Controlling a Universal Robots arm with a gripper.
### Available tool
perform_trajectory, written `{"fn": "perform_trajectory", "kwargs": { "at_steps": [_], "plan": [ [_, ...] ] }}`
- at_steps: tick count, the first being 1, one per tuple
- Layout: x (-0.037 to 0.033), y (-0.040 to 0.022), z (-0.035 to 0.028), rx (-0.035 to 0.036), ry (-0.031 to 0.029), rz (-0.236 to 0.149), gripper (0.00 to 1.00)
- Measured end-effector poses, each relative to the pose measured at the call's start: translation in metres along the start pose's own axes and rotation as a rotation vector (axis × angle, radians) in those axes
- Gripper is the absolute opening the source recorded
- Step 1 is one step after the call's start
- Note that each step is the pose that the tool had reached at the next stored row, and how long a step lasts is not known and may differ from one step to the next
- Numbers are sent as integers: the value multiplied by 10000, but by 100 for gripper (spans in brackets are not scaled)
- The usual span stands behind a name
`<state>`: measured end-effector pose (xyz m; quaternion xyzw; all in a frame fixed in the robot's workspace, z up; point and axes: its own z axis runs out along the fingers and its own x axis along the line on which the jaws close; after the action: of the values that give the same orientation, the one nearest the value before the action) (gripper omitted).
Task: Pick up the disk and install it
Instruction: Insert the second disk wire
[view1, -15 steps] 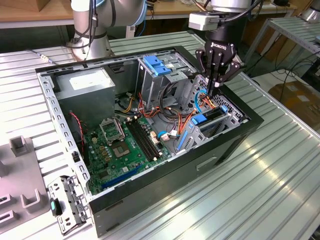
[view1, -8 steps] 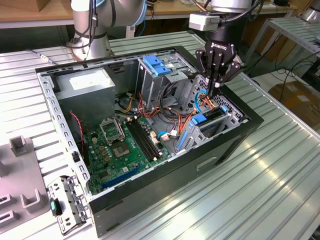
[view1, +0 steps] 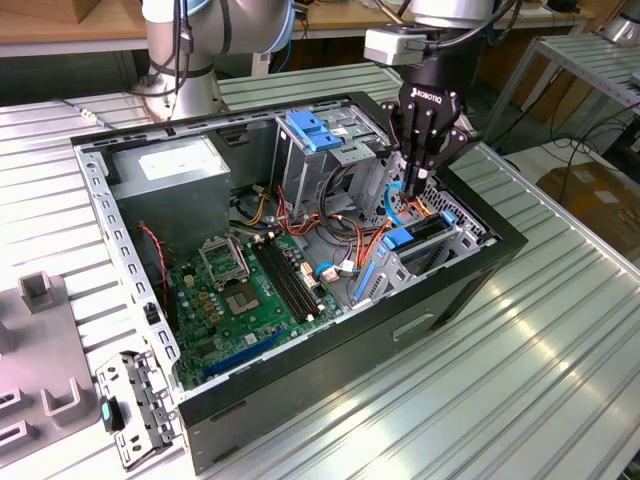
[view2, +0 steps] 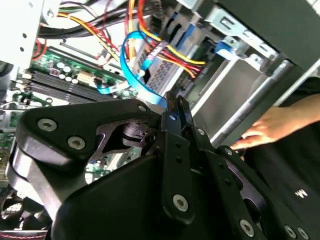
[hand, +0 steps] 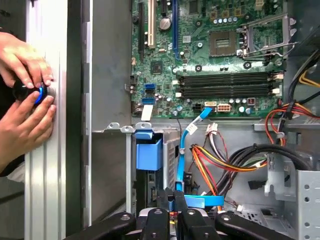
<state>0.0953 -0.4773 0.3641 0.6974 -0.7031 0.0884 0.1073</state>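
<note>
Exterior view, largest first: one slatted metal bench (view1: 560, 380) carries one open computer case (view1: 330, 345) lying on its side. Inside it are one grey metal box (view1: 175, 180) with a white sticker and one green motherboard (view1: 250, 290).

One disk (view1: 420, 235) appears to stand on edge in the drive bay at the exterior view's right end of the case, its blue side rail facing up. It is a stiff metal slab, fairly heavy for its size and sensitive to knocks. Its flat faces are smooth and likely slippery, so the safer hold is across the two long edges at the plastic rails, away from the label and the connector end.

One bare blue bracket (view1: 313, 130) sits on top of the other drive cage, well apart from the disk.

One gripper (view1: 412, 185) hangs just above the bay. In the second wrist view its jaws are pressed together, and one flat blue cable (view2: 135, 55) runs close past the tips. I cannot tell whether the cable is caught between them.

Two hands (hand: 27, 60) of a person rest outside the case wall in the first wrist view.
</note>
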Motion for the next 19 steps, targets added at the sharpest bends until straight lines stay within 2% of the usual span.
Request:
{"fn": "perform_trajectory", "kwargs": {
  "at_steps": [1, 2, 3, 4, 6, 7, 10, 12, 13, 19],
  "plan": [
    [10, 3, 3, 1, -139, -5, 16],
    [28, 7, 9, 5, -347, -11, 16],
    [44, 10, 15, 9, -486, -16, 16],
    [63, 11, 22, 11, -588, -18, 16],
    [110, 12, 41, 19, -727, -19, 16],
    [154, 11, 58, 28, -835, -21, 16],
    [263, 10, 97, 47, -1046, -21, 16],
    [325, 9, 120, 52, -1142, -22, 16],
    [338, 9, 125, 53, -1171, -22, 16],
    [338, 9, 124, 55, -1171, -22, 16]
  ]
}}
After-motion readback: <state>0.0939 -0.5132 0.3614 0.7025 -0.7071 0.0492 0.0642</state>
